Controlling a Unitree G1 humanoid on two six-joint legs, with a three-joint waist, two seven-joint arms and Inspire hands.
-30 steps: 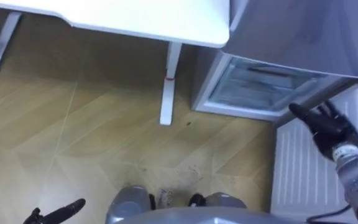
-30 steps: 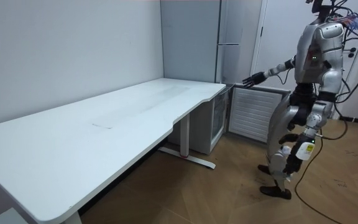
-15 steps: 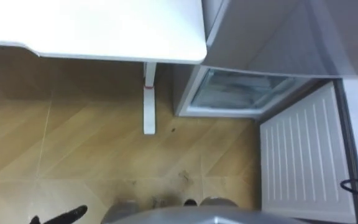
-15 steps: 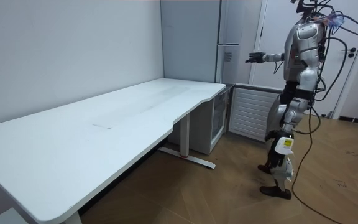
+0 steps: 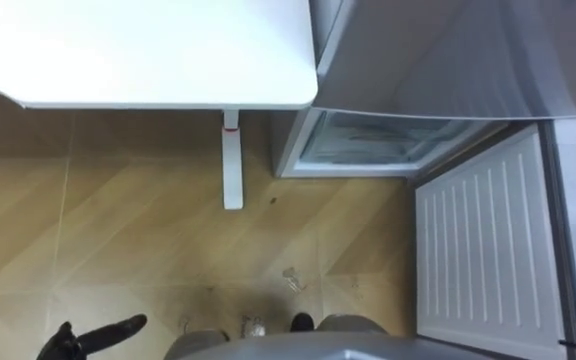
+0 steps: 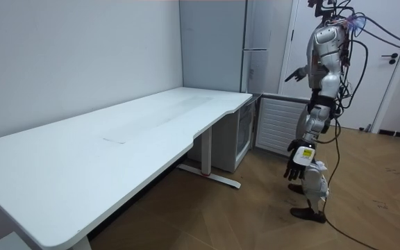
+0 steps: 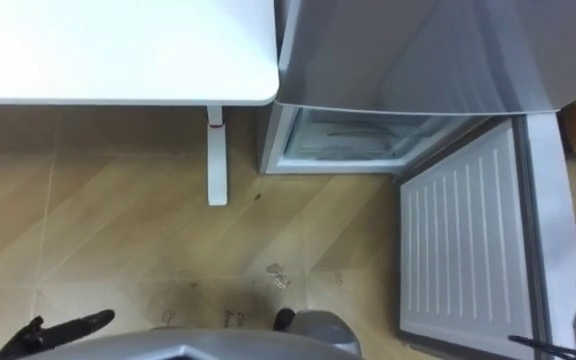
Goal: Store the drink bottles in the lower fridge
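Observation:
The lower fridge compartment (image 5: 368, 140) stands open in front of me, its shelves pale and glassy. Its white ribbed door (image 5: 478, 250) is swung out to my right. My left hand (image 5: 98, 335) hangs low at the lower left with straight fingers and holds nothing; in the room view this left hand (image 6: 296, 154) is beside my leg. My right hand (image 6: 296, 73) is raised at chest height toward the fridge, fingers stretched out and holding nothing.
A large white table (image 5: 138, 50) adjoins the fridge on my left, with its leg (image 5: 231, 160) on the wooden floor. The tall grey fridge body (image 6: 255, 42) rises above the open compartment. A small scrap (image 5: 293, 280) lies on the floor before my feet.
My right hand, stretched over the fridge door a second ago, has risen out of the left eye view. I have straightened and shifted toward the fridge. The whole eye view has shifted.

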